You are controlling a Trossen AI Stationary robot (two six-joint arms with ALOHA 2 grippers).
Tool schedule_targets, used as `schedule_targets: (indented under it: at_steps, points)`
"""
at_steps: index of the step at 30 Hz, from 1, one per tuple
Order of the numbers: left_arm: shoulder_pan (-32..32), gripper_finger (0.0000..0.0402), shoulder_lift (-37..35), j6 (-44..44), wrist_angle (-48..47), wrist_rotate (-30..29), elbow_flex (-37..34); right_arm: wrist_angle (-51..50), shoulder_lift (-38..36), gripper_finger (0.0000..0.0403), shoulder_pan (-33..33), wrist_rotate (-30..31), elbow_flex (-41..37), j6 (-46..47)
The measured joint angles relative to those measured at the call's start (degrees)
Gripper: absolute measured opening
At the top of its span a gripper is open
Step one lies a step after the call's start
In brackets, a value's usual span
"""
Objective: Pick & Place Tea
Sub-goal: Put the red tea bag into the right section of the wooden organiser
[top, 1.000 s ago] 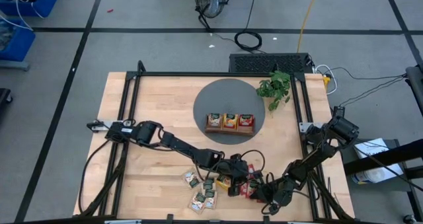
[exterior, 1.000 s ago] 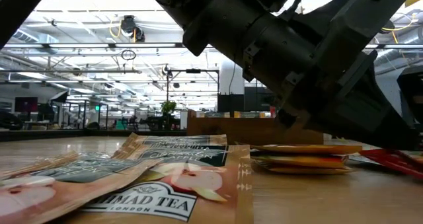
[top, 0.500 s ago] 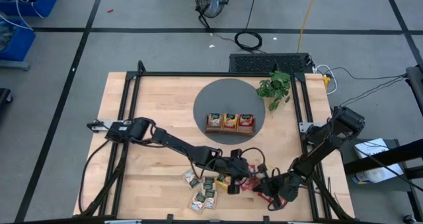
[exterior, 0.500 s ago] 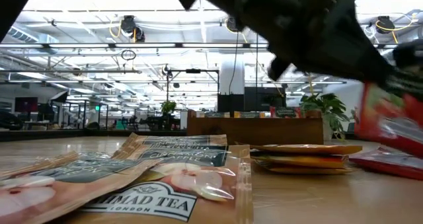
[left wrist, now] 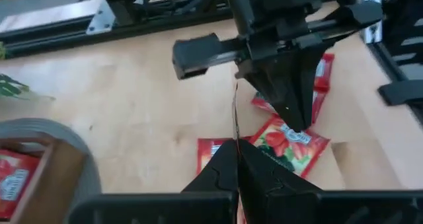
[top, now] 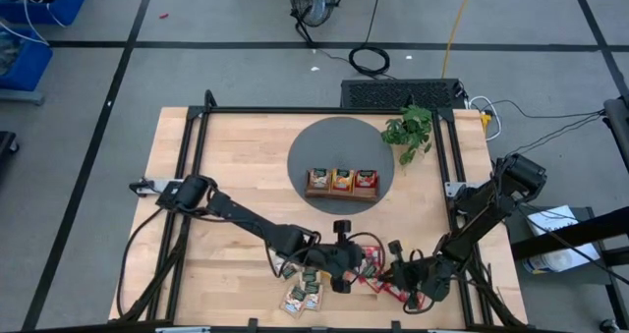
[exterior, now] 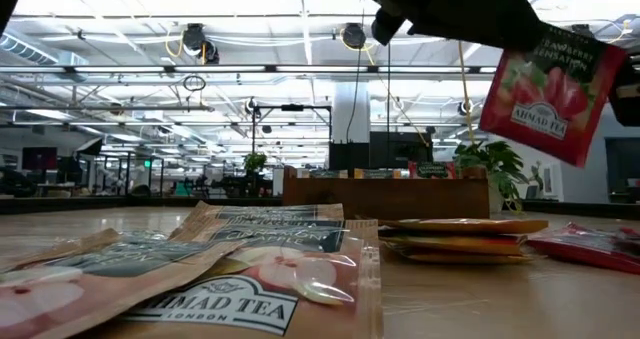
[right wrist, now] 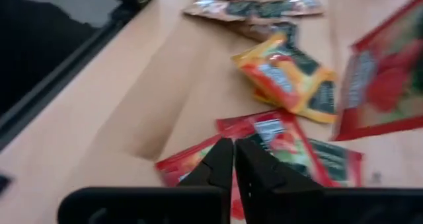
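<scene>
1. Low view: the left tool was clenched on one red sachet, holding it by its top edge. The sachet hung tilted in the air, clear of the surface.
2. Half a second before, that sachet was a blur low at the picture's right edge. A second before, both arms crowded low over the pile. The sachet had since risen well above the pile.
3. From above, the left arm had risen higher above the surface. Its tool sat near the front edge, just beside the right tool.
4. In the left wrist view the held sachet showed edge-on, as a thin line rising from the closed fingertips.
5. The right tool pointed down over the red sachets that lay flat on the surface. Its fingers were drawn together on nothing.
6. The right arm had pulled back a little from where it reached a second before.
7. The other sachets had not moved. Two orange ones lay stacked mid-surface, and the pale ones lay spread nearest the low camera.
8. The tray stood on its grey mat as before, with sachets in all three compartments and the plant beside it.
</scene>
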Motion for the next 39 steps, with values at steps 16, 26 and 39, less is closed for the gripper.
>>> schedule_targets:
  at_steps: [16, 26, 39]
  points:
    - [-4.5, 0.0003, -1.7, 4.9, -1.7, -9.6, 0.0, -4.4, -10.7, 0.0185, -0.2, 10.2, 0.1, 0.7]
    - [-4.0, 0.0003, -1.7, 4.8, -0.9, -10.9, 0.0, 0.3, -11.4, 0.0216, -7.8, 5.8, 0.1, -4.6]
    - [-3.7, 0.0006, -1.7, 4.0, -1.3, -10.7, 0.0, 0.5, -10.8, 0.0096, -9.6, 2.5, 0.1, -5.5]
